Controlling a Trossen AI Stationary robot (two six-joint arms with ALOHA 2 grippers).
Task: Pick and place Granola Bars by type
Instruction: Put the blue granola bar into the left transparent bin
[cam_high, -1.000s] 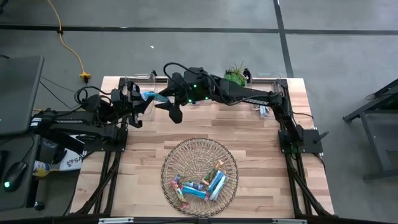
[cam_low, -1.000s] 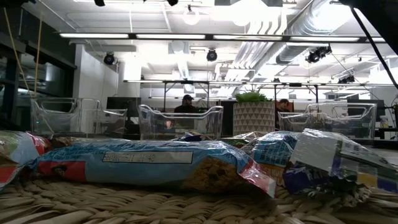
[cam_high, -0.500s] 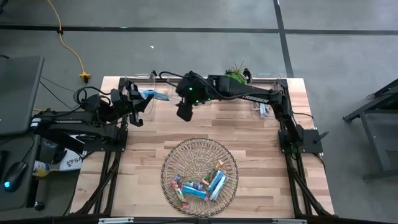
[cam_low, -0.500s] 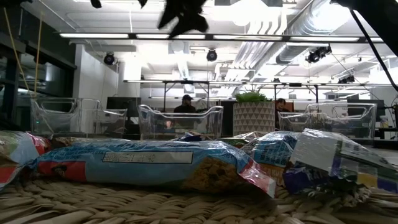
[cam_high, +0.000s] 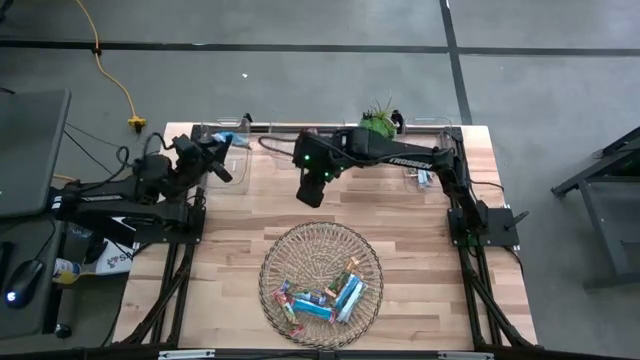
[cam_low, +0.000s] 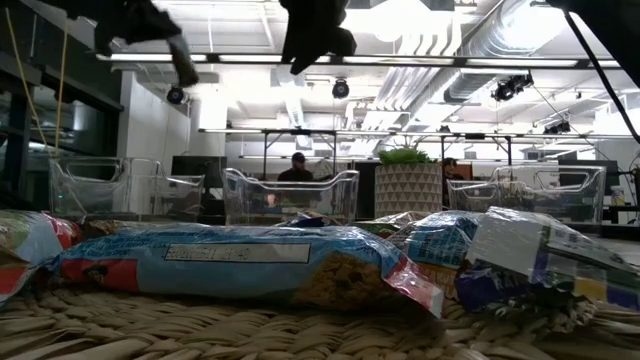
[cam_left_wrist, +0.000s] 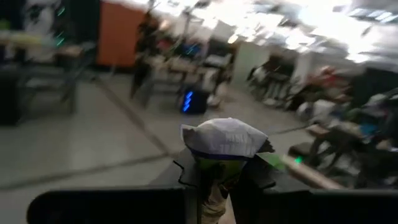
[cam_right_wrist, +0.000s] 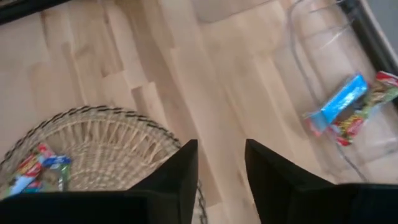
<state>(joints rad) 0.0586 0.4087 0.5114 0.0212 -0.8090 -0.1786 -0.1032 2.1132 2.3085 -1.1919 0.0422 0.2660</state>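
Blue and tan foil-wrapped granola bars (cam_high: 322, 298) lie jumbled flat in the wire basket (cam_high: 275, 252).

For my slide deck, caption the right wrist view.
Empty right hand above the table, between the basket and two bars in a clear bin.

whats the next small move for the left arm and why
Probably lower the left gripper into the clear bin at the table's far left corner and release. Its fingers are shut on a blue and white granola bar, and in the high view it hangs right by that bin. The right gripper is empty, facing the basket.
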